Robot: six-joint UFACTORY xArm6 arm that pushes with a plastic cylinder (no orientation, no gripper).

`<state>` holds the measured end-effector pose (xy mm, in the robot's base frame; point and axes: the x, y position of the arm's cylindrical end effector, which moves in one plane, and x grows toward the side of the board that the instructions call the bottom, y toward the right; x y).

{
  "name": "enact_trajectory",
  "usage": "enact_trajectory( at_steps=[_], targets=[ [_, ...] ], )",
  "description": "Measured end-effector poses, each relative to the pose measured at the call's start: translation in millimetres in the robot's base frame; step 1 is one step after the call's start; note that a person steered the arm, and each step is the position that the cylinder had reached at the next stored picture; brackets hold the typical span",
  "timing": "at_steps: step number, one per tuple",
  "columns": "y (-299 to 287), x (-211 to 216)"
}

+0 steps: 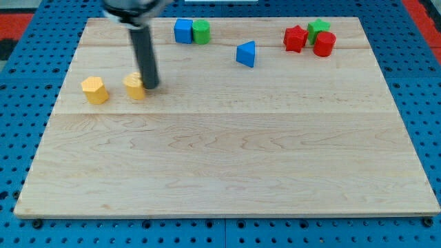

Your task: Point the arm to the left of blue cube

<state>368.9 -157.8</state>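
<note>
Blue cube (182, 31) is found near the view's top edge of the wooden board (227, 165), left of centre, with a green cylinder (201, 32) touching it on the view's right side. The board on the cube's left side is bare, so room for the rod is judged to be there.

My tip (151, 87) is placed well below that spot, just beside a yellow block (135, 86) and perhaps touching it — contact cannot be confirmed. No gripper is carried, so nothing is opened, closed or clamped. A second yellow block (94, 90), roughly hexagonal, lies further left.

The arm's upper part is cut off and blurred at the top edge. The shape of the nearer yellow block is partly hidden by the rod. A blue triangular block (246, 54) stands apart, and a green block (318, 28) is half covered by two red blocks (295, 38) (324, 43).
</note>
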Motion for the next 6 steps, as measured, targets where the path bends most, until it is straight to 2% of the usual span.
enact_trajectory(
  at_steps=[3, 6],
  targets=[
    [-7.1, -6.4],
    [-7.1, -33.0]
  ],
)
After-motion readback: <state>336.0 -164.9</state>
